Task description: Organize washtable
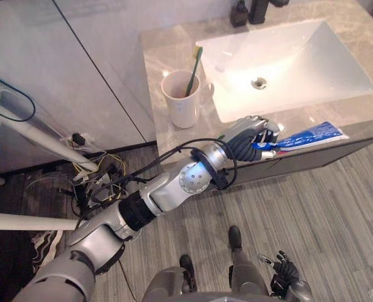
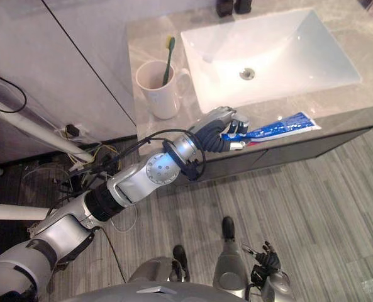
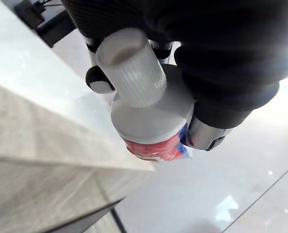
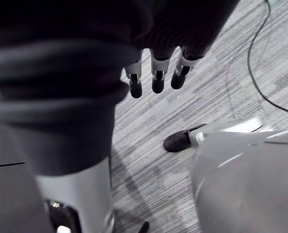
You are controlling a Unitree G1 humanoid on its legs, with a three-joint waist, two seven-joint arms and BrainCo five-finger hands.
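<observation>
Toothpaste tube [image 1: 312, 135] is clamped at its cap end by the left hand's [image 1: 246, 145] curled fingers, centre-right of frame at the counter's [image 1: 167, 56] front edge, and could be dropped floorward if that grip loosens.

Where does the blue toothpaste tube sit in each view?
Left eye view: blue toothpaste tube held above the front edge of the grey counter, right of centre.
Right eye view: above the same edge, right of centre.
Left wrist view: its white ribbed cap faces the camera.
Right wrist view: right hand above floor.
Landmark: left hand gripping the cap end.
</observation>
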